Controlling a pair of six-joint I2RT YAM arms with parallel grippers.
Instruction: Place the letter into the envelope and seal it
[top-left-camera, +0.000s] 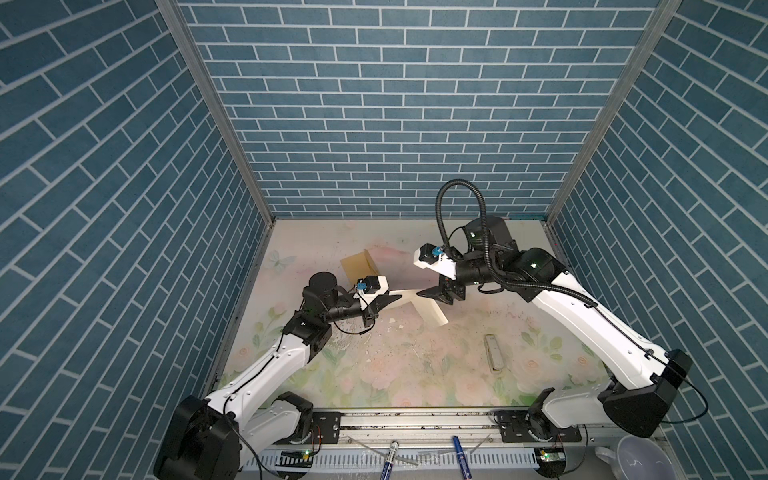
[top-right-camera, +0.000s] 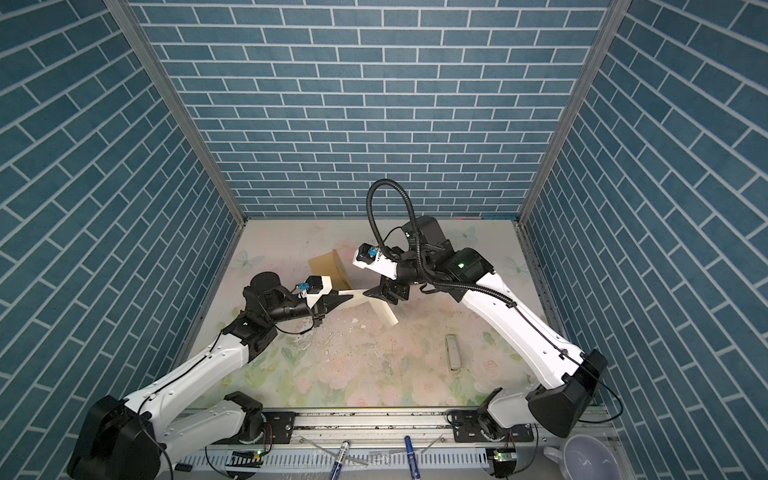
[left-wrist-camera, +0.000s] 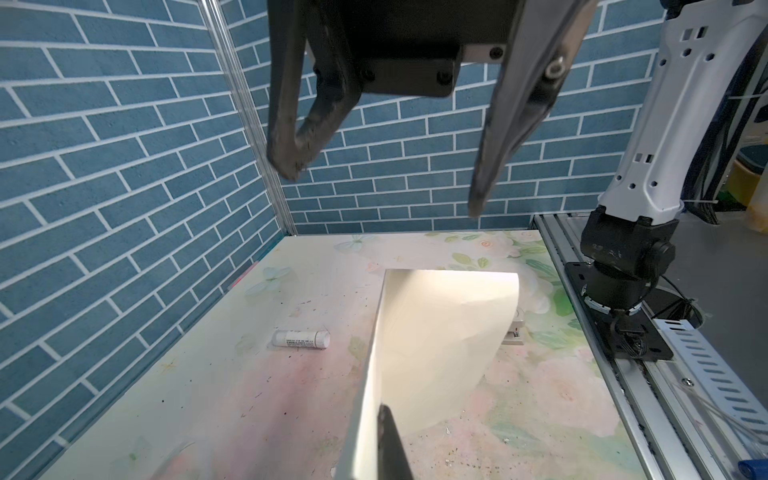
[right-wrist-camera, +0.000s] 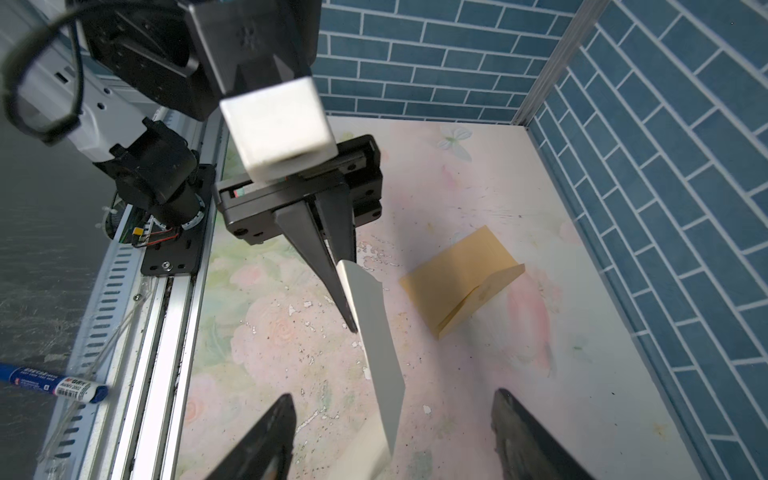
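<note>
Claw status: left gripper is pinched tight on one edge of the letter, just left of centre in both top views. The left arm rises from the lower-left base with its elbow bent and wrist roughly level, fingers pointing right. The right wrist view confirms the grip: both fingers converge on the pale sheet. The letter hangs off that pinch at frame centre and curls down toward the mat. Can't tell if its low corner touches.

Right gripper sits just right of centre, nearly tip to tip with the left one, jaws spread wide and gripping nothing. The left wrist view shows its fingers well apart. In the right wrist view the letter's free end lies in the gap between them, touching neither. The right arm comes in from the lower-right base, elbow out near the right wall, forearm angled back toward centre.

Surface: table has a pastel floral print, scuffed and speckled. Blue brick-pattern walls close three sides. An aluminium rail runs along the bottom edge, with blue markers lying below it. A pale oblong object lies on the mat right of centre, well apart from the letter.

Containers: envelope lies on the mat up-left of centre, behind the left gripper. Its flap is raised and the letter is not in it. A white cup sits in the lower-right corner, off the table; contents can't be made out.
</note>
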